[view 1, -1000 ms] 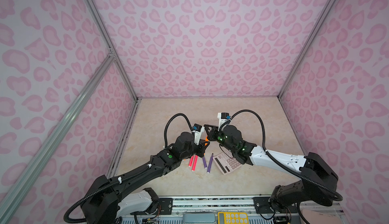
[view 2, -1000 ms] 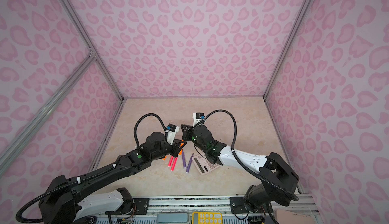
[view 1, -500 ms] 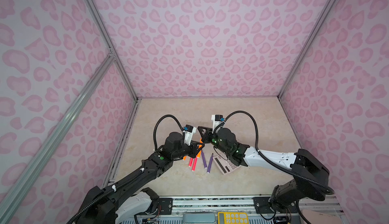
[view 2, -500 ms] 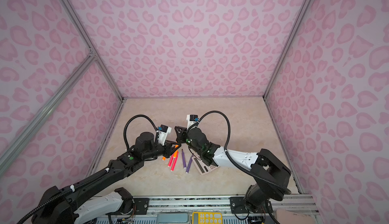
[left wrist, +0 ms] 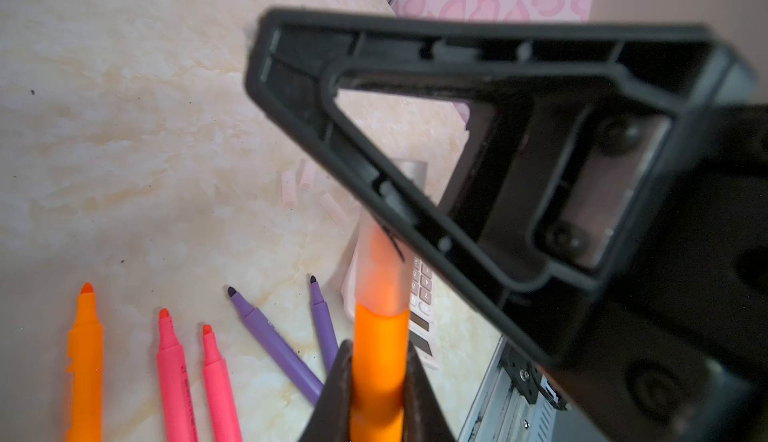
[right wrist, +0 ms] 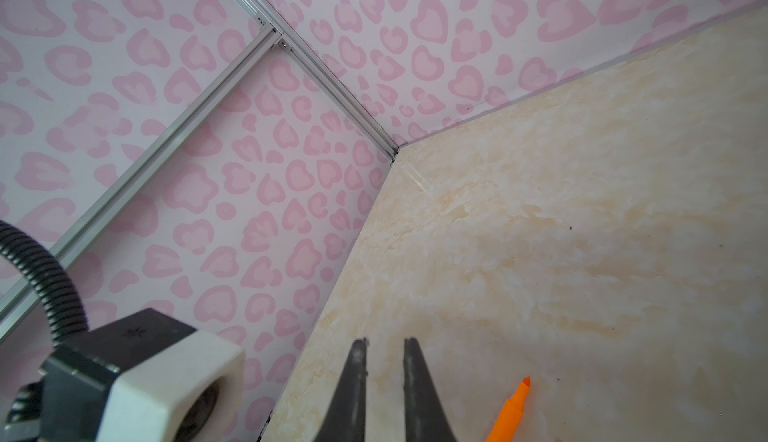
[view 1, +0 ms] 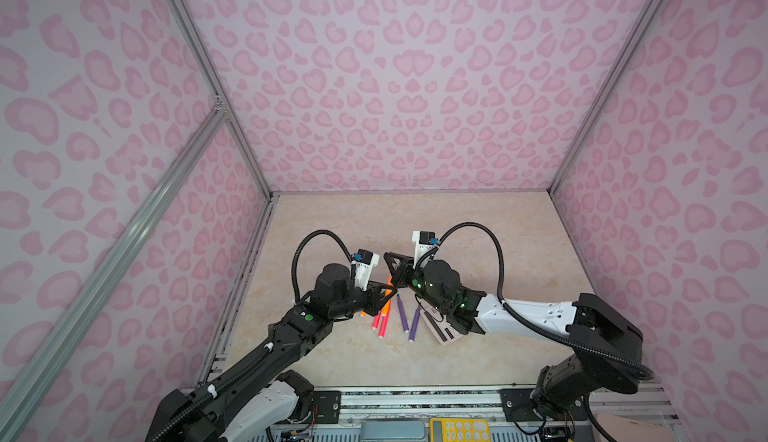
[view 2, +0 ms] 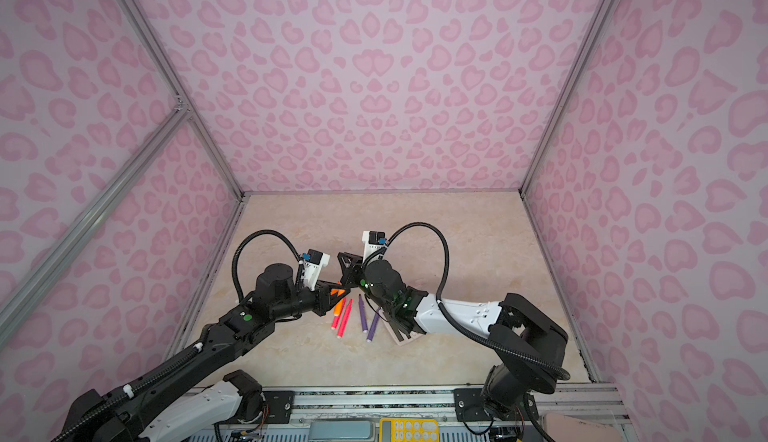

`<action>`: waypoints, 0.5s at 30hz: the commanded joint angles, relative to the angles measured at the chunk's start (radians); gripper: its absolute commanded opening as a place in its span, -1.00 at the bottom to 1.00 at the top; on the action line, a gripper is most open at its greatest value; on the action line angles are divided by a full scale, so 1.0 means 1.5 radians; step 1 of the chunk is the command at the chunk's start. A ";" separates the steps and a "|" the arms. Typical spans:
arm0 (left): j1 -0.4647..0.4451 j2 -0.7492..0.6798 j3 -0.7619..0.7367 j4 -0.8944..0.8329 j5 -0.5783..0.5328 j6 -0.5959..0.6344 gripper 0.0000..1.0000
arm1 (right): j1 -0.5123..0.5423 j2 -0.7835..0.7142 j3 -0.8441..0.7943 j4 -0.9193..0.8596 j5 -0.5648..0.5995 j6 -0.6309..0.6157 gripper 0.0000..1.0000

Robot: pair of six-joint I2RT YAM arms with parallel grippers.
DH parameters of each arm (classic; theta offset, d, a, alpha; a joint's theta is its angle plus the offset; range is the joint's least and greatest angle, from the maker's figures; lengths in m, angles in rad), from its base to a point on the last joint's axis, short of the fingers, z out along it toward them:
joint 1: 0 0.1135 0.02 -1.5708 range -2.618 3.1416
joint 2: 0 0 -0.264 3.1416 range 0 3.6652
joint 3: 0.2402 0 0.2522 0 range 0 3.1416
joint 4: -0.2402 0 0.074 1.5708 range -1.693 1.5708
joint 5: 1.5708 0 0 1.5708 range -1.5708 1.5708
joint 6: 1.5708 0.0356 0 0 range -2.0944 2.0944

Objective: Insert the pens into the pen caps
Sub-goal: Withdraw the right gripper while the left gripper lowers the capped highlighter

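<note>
Left gripper (left wrist: 377, 344) is clamped tight on the barrel of an orange pen (left wrist: 380, 332), which is lifted off the table (left wrist: 145, 128) and points toward the other arm. A clear cap (left wrist: 380, 269) sits over that pen's tip, and orange shows through the plastic. The cap's far end runs in behind a finger of the right gripper (right wrist: 384, 342). That gripper is almost fully closed, with only a thin slit between its fingertips in the right wrist view. Nothing shows in the slit and the contact spot is hidden, so I can't tell whether it's actually pinching the cap. In both top views the two grippers meet tip to tip above the near-centre of the table, just over the pen row. The other five pens lie flat with bare tips: second orange pen (left wrist: 85, 352), two pink-red pens (left wrist: 174, 369) side by side next to it, then two purple pens (left wrist: 274, 344) angled toward each other. Pink calculator (left wrist: 424, 294) sits just past the purple ones, partly under the right arm. A few loose caps (left wrist: 289, 188) lie on the table beyond the pens, faint and blurred, so there's no reliable count.
</note>
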 commanded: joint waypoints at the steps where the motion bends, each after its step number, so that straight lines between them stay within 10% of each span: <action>1: 0.019 -0.010 0.003 0.064 -0.234 -0.043 -0.92 | 0.025 0.018 0.006 -0.088 -0.046 -0.004 -1.00; 15: 0.019 -0.064 0.011 -0.003 -0.369 -0.003 -0.92 | 0.055 0.036 0.052 -0.169 0.005 -0.004 -1.00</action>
